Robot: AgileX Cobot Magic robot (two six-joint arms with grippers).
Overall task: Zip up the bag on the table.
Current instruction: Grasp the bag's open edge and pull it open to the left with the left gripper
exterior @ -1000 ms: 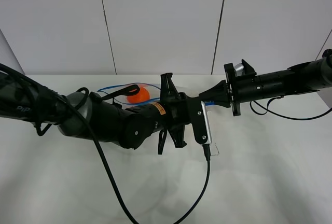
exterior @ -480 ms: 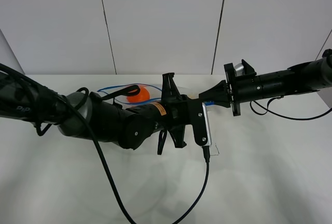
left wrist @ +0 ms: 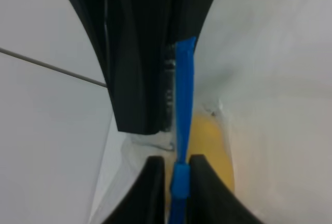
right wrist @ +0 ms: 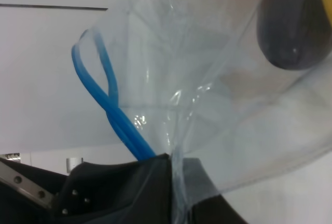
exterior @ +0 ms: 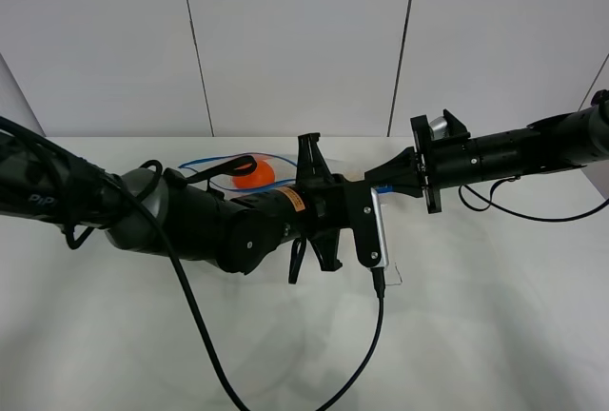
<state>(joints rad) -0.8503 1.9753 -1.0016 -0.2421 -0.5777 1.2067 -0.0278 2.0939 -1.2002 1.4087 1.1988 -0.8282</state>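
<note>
Step in hand, as I judge it: running the seal shut. The bag [right wrist: 218, 105] lies on the white table [exterior: 495, 316] toward the far middle, beneath both arms. An orange ball [exterior: 252, 177] shows through the plastic.

The left gripper [left wrist: 179, 182] is closed onto the blue zip strip [left wrist: 184, 89], which is nipped between the two fingertips [left wrist: 153, 187]. A yellow fruit [left wrist: 207, 146] sits inside the bag just beside the strip. From there the strip runs straight to the right gripper [right wrist: 174, 182], close beyond. That gripper is clamped on the bag's edge, with film bunched between its jaws. In the right wrist view the blue tracks run together for a short way past the clamp, then part into an open loop. A dark oblong item [right wrist: 290, 27] shows through the film.

How to do it well (judgement):
- The right gripper should anchor only, firm enough to keep the strip taut.
- The left gripper should slide along the strip toward the open loop.
- The pinch should press the tracks together yet be light enough to slip.
- Travel should be in line with the strip, since sideways drift could lose it from the pads.
- Risk: too hard a pinch would drag the bag and crumple the film.
</note>
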